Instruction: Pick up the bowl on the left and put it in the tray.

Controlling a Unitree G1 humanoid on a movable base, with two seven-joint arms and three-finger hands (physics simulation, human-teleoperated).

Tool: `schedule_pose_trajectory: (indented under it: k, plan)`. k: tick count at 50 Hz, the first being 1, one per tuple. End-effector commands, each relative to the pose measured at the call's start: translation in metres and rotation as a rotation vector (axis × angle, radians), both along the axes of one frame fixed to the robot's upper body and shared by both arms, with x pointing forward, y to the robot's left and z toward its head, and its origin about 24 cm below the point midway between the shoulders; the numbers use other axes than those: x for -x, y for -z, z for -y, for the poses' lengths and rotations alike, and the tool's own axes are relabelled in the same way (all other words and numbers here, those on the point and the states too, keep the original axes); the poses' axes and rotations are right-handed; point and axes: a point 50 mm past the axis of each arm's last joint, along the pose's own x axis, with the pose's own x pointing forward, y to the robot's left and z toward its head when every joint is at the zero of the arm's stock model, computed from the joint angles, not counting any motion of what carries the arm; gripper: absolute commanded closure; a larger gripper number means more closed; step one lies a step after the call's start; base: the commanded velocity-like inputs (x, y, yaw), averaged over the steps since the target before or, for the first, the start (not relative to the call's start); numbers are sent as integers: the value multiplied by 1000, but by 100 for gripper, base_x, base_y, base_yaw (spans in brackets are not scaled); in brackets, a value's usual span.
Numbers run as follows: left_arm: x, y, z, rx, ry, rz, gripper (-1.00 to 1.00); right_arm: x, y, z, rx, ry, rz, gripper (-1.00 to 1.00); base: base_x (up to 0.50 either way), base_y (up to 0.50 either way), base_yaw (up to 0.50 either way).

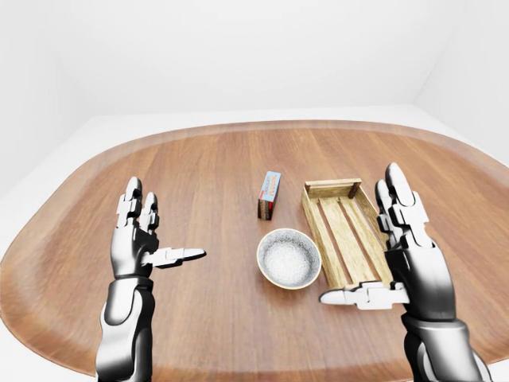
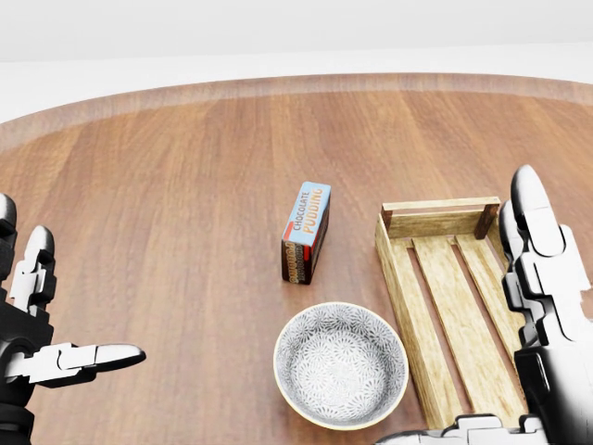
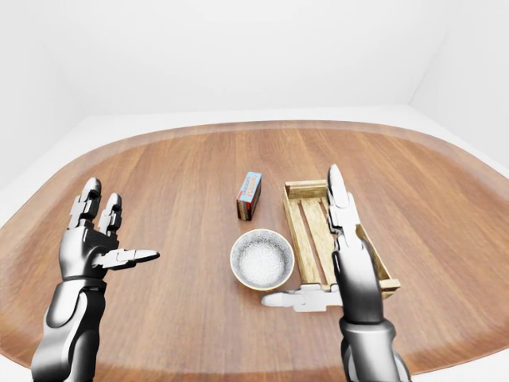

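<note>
Currently bowl [image 2: 341,364] empty, just beside slatted tray [image 2: 412,301], also empty.

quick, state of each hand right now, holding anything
Left hand: open, holding nothing, raised over bare table.
Right hand: open, holding nothing, beside the bowl, over the tray.

The bowl [image 2: 341,365] sits just left of the tray [image 2: 451,306] (slatted wood), below the pudding box [image 2: 306,232].

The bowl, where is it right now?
In the head view the bowl sits low in the middle on the table, just left of the wooden tray and below the pudding box.
</note>
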Motion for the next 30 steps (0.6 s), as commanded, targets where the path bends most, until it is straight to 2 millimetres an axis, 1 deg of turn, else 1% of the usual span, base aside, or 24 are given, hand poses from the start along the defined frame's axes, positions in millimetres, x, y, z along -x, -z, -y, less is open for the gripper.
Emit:
schedule_pose_trajectory:
  k: [1,4,9,12,14,21,27,30]
  plan:
    - [-4,15,7,1,5,-68,-100,1,40,-3,244,4,-257,-100,0,0,0]
    - [-3,15,6,1,4,-67,-100,0,45,-3,255,11,-285,-100,0,0,0]
    - [-3,14,6,1,3,-60,-100,1,47,-5,291,19,-301,-100,0,0,0]
    - [-3,14,6,1,4,-62,-100,2,51,-10,341,12,-322,-100,0,0,0]
    - [-3,14,6,1,4,-60,-100,2,58,-10,406,16,-356,-100,0,0,0]
    - [-3,14,7,-2,6,-63,-100,-2,71,-14,438,14,-403,-100,0,0,0]
    - [-3,14,7,-3,6,-62,-100,-7,73,-21,482,-14,-397,-100,0,0,0]
    - [-3,14,8,-4,7,-62,-100,-10,83,-25,541,-32,-428,-100,0,0,0]
